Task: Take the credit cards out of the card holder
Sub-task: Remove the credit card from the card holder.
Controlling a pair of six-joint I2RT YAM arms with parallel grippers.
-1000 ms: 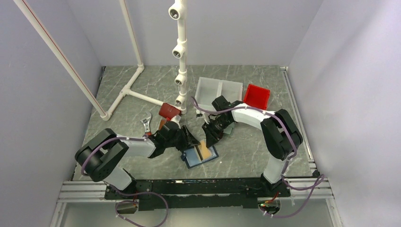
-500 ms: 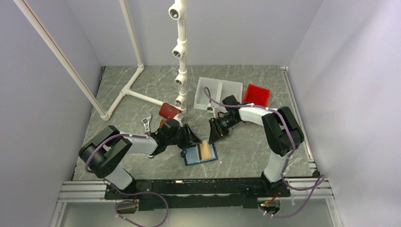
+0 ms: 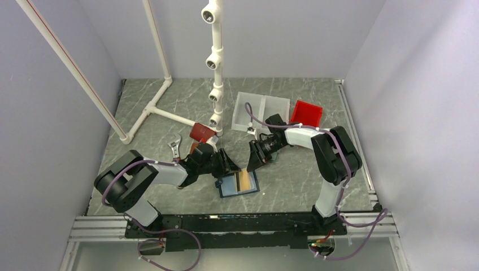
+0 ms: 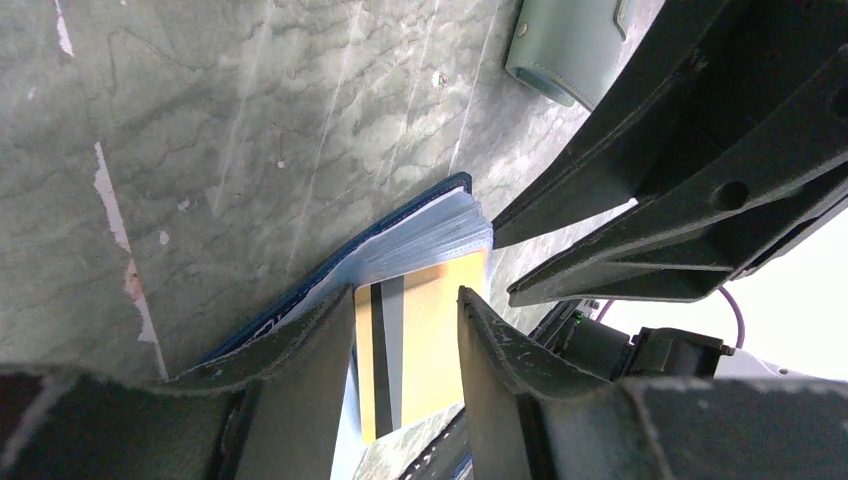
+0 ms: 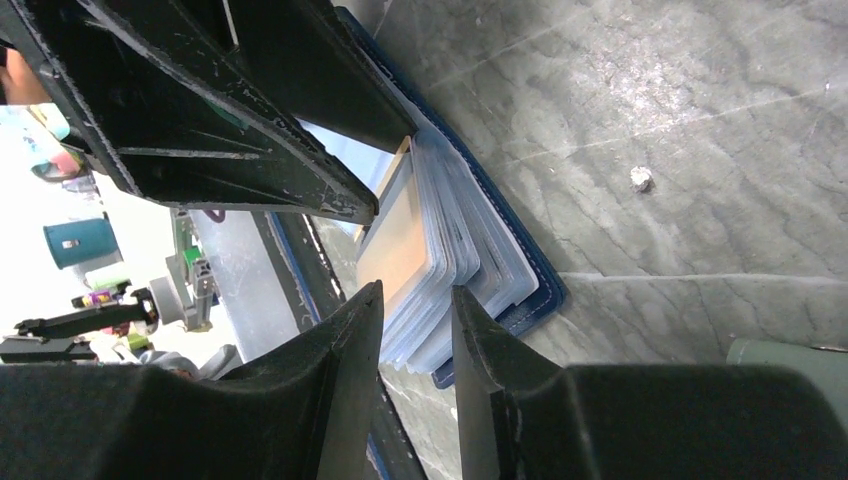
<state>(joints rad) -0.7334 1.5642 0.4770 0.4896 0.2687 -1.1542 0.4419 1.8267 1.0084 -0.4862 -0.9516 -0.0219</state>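
The card holder (image 3: 237, 185) lies open on the table, navy outside, with a fan of clear sleeves (image 4: 430, 235). One of the credit cards (image 3: 244, 179), orange with a black stripe (image 4: 420, 350), shows on top of the sleeves. My left gripper (image 3: 229, 165) stands open at the holder's left side; in its wrist view its fingertips (image 4: 405, 295) frame the orange card. My right gripper (image 3: 254, 162) is open just off the holder's far right corner, its tips (image 5: 418, 295) over the sleeve edges (image 5: 470, 240), nothing between them.
A grey-green wallet (image 4: 570, 40) lies just beyond the holder. A dark red wallet (image 3: 201, 132) and a wrench (image 3: 175, 148) sit behind the left arm. A white tray (image 3: 260, 107), a red bin (image 3: 306, 114) and a white pipe frame (image 3: 214, 68) stand farther back.
My right gripper opened a little and stayed at the holder's corner. The orange card, tilted before, still slopes on the sleeves. The left gripper barely moved.
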